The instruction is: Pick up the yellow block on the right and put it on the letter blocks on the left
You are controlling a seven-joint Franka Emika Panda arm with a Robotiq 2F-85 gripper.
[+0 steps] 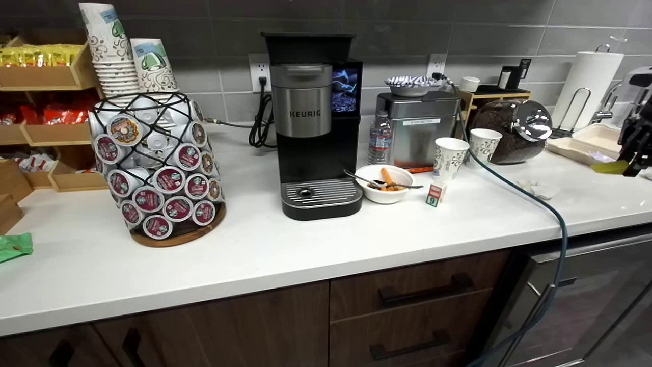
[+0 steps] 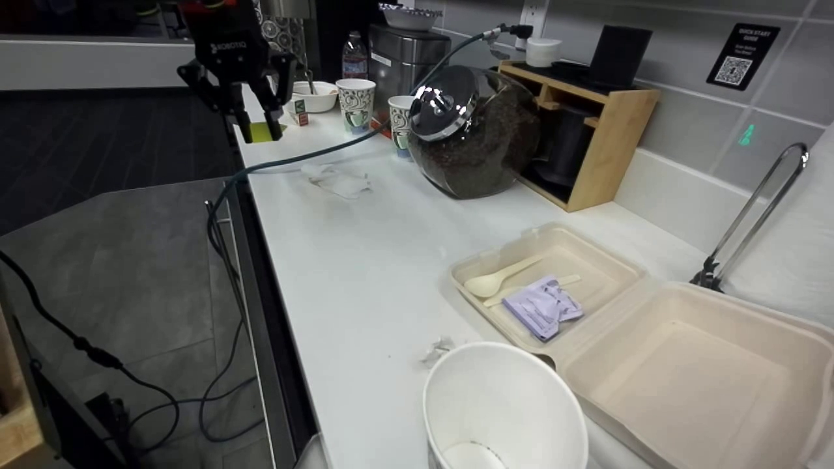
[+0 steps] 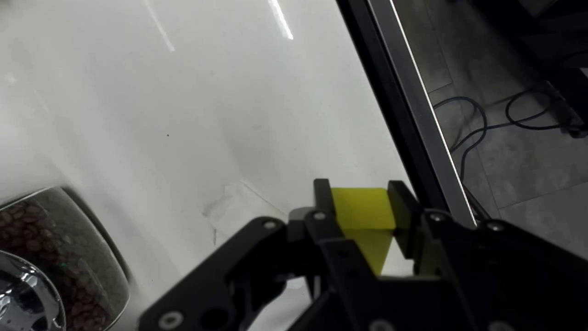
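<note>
Yellow block [image 3: 364, 209] hangs in the claw [image 3: 361, 198], part-hidden

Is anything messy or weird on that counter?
Yes! A thin, crumpled, whitish scrap lies loose on the shiny white counter, like litter. Also, a long teal cable droops across the counter and over its front edge, where something might snag it. I see no spill.

Coffee maker [image 1: 316, 153]: stood, I saw, beside a white bowl [image 1: 384, 198].
Takeout box [image 2: 697, 365]: gaped open, purple packet [image 2: 542, 307] inside.
</note>
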